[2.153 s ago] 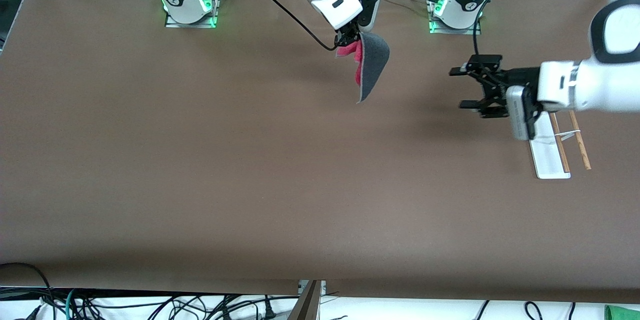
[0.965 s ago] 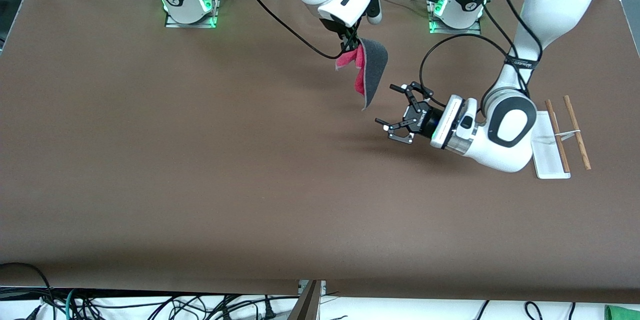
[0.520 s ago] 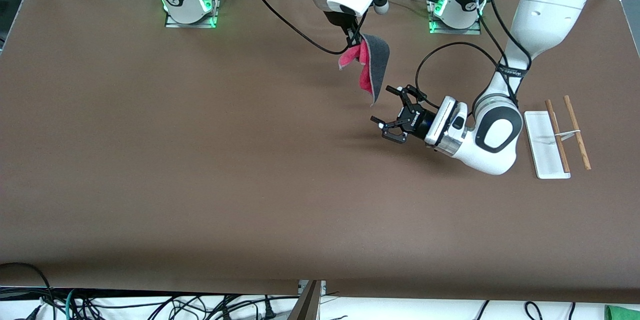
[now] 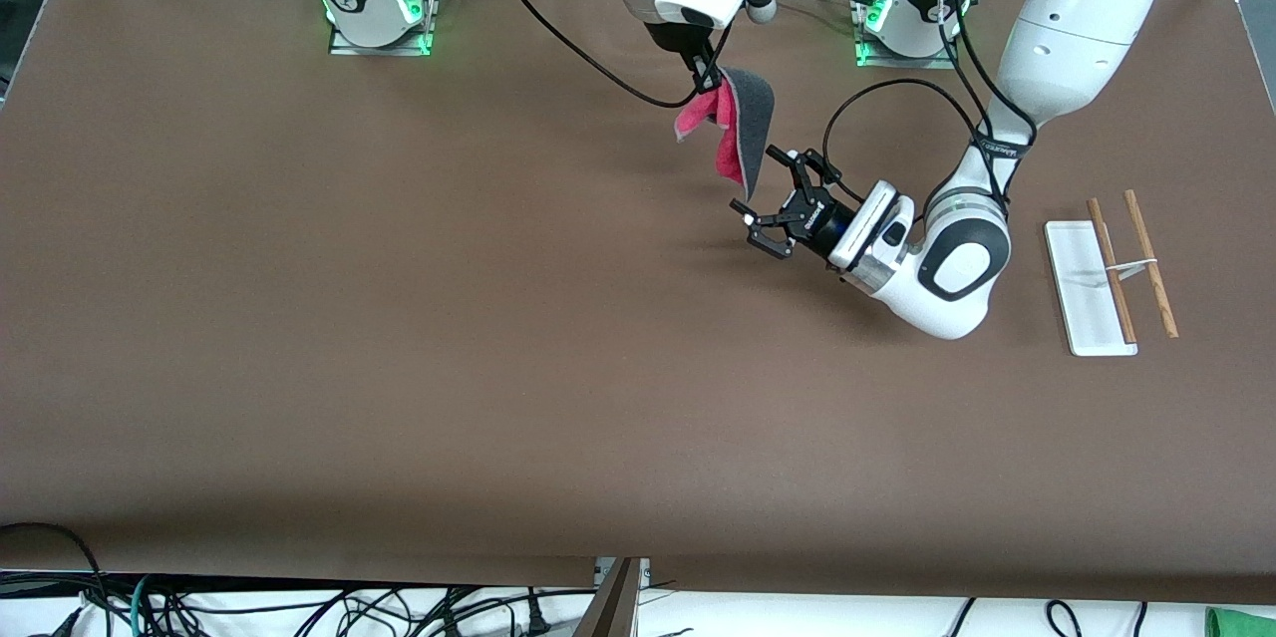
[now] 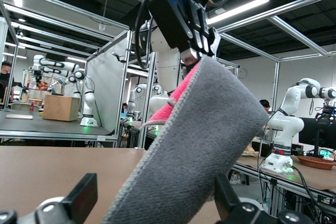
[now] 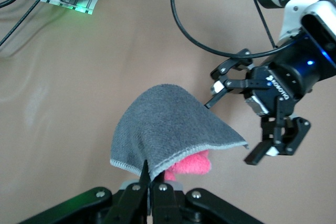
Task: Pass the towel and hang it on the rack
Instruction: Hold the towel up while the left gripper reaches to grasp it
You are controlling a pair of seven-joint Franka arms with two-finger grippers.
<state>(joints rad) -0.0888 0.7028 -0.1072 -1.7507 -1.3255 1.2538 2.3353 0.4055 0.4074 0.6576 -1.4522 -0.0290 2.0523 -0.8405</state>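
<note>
The right gripper (image 4: 706, 76) is clamped on the upper edge of the small soft towel (image 4: 743, 134), pink-red on one face and dark grey on the other, and holds it in the air over the brown bench (image 4: 399, 318) between the two arm bases. In the right wrist view the right gripper (image 6: 149, 184) pinches the towel (image 6: 168, 127) at a folded corner; the grey face drapes outward in a dome, with a light stitched hem, and a lump of the pink-red face shows beneath it. In the front view the towel hangs folded lengthwise, grey face toward the left arm's end of the bench, pink-red face toward the right arm's end, tapering to a point at its lower end.

The left gripper (image 4: 773, 203) is spread wide, holds nothing, and lies nearly level, with the towel's lower tip between its fingers. In the left wrist view the grey pile of the towel (image 5: 202, 145) fills the gap between the two fingers (image 5: 79, 200).

The rack (image 4: 1107, 273), a flat white rectangular base with two thin brown wooden rods joined by a white crosspiece, stands on the bench toward the left arm's end, well apart from the towel.
</note>
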